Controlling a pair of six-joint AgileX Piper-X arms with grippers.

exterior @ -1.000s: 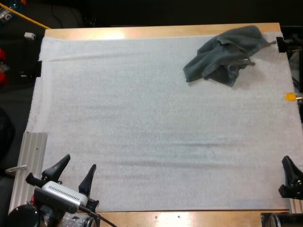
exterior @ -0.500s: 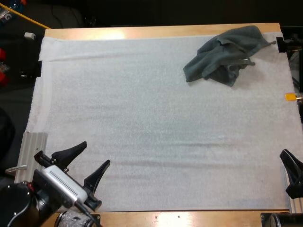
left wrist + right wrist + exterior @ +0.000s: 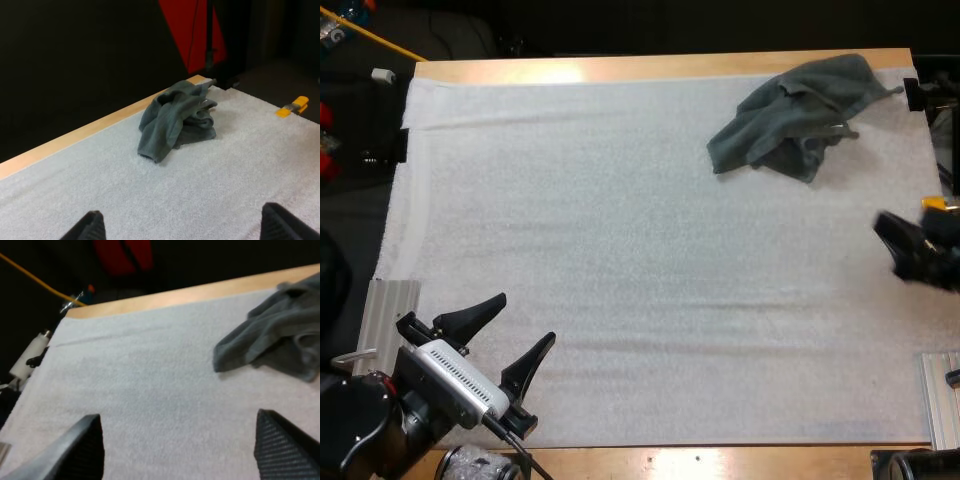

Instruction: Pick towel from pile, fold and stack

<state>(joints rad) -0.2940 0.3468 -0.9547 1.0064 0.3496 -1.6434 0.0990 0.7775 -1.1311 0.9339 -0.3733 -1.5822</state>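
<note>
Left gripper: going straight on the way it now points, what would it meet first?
Probably the crumpled towel near the far right corner of the mat. The open left gripper points across bare mat toward it, with nothing between; depth is hard to judge.

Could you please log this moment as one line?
left hand: open, near-left of mat | right hand: open, right edge | crumpled towel: untouched, far right

A wooden table [image 3: 650, 67] carries a white mat [image 3: 620, 260]; one crumpled towel [image 3: 790, 115] (dark grey-green) lies on it.
</note>
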